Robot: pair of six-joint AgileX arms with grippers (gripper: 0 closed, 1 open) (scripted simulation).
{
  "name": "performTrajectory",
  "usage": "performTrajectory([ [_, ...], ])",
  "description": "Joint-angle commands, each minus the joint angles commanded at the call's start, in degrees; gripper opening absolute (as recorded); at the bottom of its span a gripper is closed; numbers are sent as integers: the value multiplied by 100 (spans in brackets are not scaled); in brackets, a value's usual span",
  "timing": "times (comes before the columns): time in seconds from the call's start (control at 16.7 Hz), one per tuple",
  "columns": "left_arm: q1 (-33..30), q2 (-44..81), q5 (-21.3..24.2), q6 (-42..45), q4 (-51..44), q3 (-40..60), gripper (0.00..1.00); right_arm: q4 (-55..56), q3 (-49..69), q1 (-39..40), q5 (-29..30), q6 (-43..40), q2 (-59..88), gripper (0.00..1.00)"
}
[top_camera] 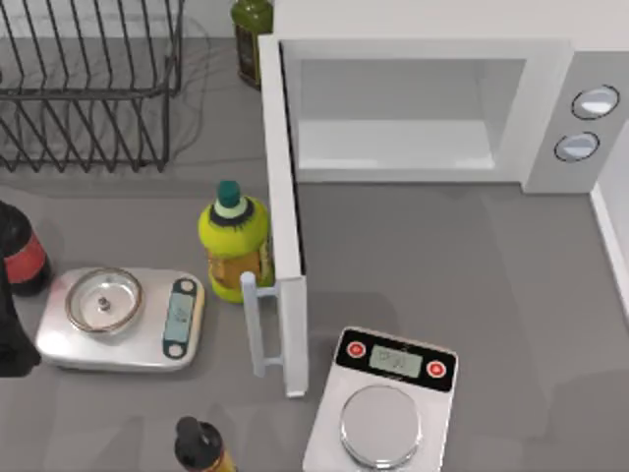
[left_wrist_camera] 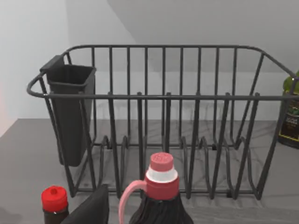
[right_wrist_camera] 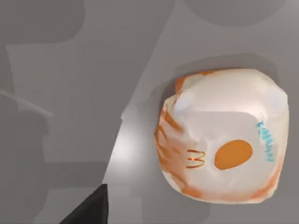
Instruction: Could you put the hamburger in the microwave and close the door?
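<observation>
The hamburger point(right_wrist_camera: 219, 135), a cream-white lump with orange patches, lies on the grey table directly below my right wrist camera. A dark tip of my right gripper point(right_wrist_camera: 88, 210) juts in beside it, apart from it. The white microwave point(top_camera: 550, 108) stands at the back right with its pale inside point(top_camera: 393, 138) bare. Its door point(top_camera: 285, 246) is swung wide open and points toward the table's front, the bar handle point(top_camera: 254, 324) on its left face. My left arm point(top_camera: 10, 324) is parked at the left edge; my left gripper point(left_wrist_camera: 93, 205) faces the wire rack.
A yellow-green bottle point(top_camera: 234, 246) stands just left of the open door. Two scales sit at front left point(top_camera: 123, 320) and front centre point(top_camera: 388, 398). A wire dish rack point(top_camera: 88, 88) fills the back left. Dark bottles stand at the left edge point(top_camera: 20, 256), the front point(top_camera: 201, 447) and the back point(top_camera: 251, 39).
</observation>
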Motion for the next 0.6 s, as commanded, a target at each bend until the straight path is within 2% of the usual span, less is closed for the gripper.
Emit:
performTrajectory([
  [0.36, 0, 0, 0, 0, 0, 0, 100, -218, 233, -97, -24, -131, 322, 100],
  [0.6, 0, 0, 0, 0, 0, 0, 100, 21, 88, -77, -23, -115, 433, 100],
])
